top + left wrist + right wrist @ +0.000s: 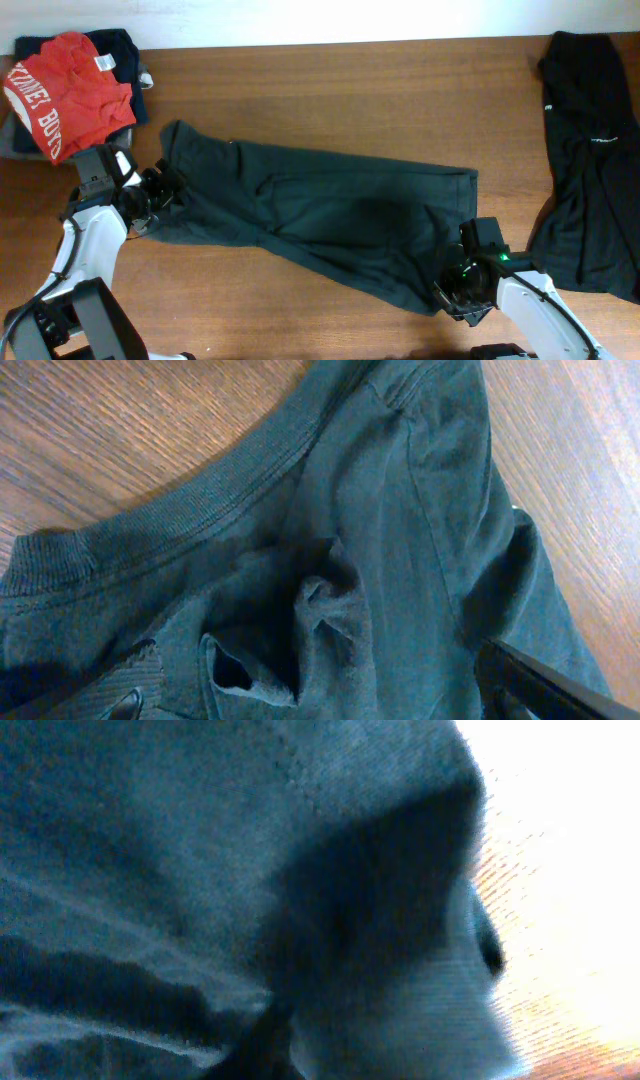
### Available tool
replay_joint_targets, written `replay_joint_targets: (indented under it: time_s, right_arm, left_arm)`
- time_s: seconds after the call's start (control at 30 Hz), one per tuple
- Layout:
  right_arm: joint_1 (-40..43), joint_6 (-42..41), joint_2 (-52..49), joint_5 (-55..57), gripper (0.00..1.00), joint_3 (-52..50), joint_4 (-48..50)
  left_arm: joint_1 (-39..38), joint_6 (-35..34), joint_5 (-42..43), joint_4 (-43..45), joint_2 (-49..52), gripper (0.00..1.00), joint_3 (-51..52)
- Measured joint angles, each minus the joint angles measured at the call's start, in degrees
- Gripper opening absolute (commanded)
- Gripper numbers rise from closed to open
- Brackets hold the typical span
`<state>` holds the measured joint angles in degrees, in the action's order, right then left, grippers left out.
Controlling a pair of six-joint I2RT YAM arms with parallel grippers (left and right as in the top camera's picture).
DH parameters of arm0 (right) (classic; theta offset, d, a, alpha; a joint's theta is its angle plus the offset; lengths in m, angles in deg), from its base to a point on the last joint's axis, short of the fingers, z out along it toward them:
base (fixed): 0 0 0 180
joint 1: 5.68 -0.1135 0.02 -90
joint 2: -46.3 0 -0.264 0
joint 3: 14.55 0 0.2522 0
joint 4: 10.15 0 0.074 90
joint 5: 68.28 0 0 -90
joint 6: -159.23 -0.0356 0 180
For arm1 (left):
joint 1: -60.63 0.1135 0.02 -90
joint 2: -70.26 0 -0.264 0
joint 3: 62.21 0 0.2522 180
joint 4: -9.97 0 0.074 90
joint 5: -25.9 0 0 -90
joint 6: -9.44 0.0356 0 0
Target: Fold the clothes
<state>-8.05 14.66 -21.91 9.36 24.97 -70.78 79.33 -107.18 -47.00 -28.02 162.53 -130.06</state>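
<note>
Mostly flat: dark grey-green T-shirt (320, 205), spread slantwise across the middle of the wooden table (330, 70), collar end to the left, hem to the lower right.
Shirt edges: the left end is rumpled; the lower-right corner lies near the table's front edge.
Collar: ribbed band (180, 510), curving over bare wood grain, with soft jersey bunched in folds below it.
Left gripper (160, 190): at the collar end, fingers (540, 680) spread wide to either side of the bunched cloth.
Right gripper (462, 288): at the shirt's lower-right corner; its wrist view is only blurred cloth up close, so I cannot tell if it pinches.
Red shirt (70, 90): white lettering, crumpled on a dark navy garment (125, 50) at the far-left corner.
Black garment (590, 150): long and limp down the right edge, apart from the T-shirt.
Open room: bare wood along the far side, and a strip between T-shirt and black garment.
</note>
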Motion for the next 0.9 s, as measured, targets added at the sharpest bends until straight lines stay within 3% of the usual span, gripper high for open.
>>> replay_joint_targets:
  time_s: [0.03, 0.07, 0.17, 0.23, 0.37, 0.4, 0.43, 0.47, 0.5, 0.67, 0.9]
  right_arm:
    - [0.0, 0.2, 0.0, 0.4, 0.17, 0.1, -0.2]
    - [0.0, 0.4, -0.2, 1.4, 0.17, 1.0, -2.0]
    - [0.0, 0.5, -0.6, 4.9, 0.21, 6.5, -8.5]
    - [0.0, 0.9, -0.6, 7.9, 0.24, 11.7, -11.2]
    - [0.0, 1.8, -0.6, 11.1, 0.23, 15.5, -7.5]
    - [0.0, 1.9, -0.6, 11.7, 0.27, 15.5, -6.5]
    - [0.0, 2.1, -0.7, 11.9, 0.48, 15.5, -6.4]
    - [0.0, 2.2, -0.9, 11.9, 0.57, 15.5, -6.9]
    - [0.0, 2.2, -1.2, 12.0, 0.59, 15.6, -7.9]
    - [0.0, 2.3, -2.2, 11.1, 0.58, 15.6, -14.7]
    - [0.0, 2.2, -2.2, 5.8, 0.60, 15.1, -19.6]
  left_arm:
    - [0.0, 0.0, 0.0, -0.1, 0.0, 0.82, 0.0]
    - [0.0, 0.0, 0.0, -0.2, 0.0, 0.56, 0.0]
    - [0.0, -0.1, 0.0, -0.8, 0.0, 0.11, 0.0]
    - [0.0, 0.0, 0.0, -0.8, 0.0, 0.01, 0.0]
    - [0.0, 0.0, 0.0, 0.2, 0.0, 0.01, -1.5]
    - [0.0, 0.0, 0.0, 0.9, 0.0, 0.01, -2.0]
    - [0.0, 0.0, 0.0, 1.6, 0.0, 0.04, -2.5]
    - [0.0, 0.0, 0.0, 1.7, 0.0, 0.08, -2.9]
    - [0.0, 0.0, 0.0, 1.6, 0.0, 0.11, -3.0]
    - [0.0, 0.0, 0.0, 0.2, 0.0, 0.23, -3.0]
    - [0.0, 0.0, 0.0, 0.0, 0.0, 0.23, -3.0]
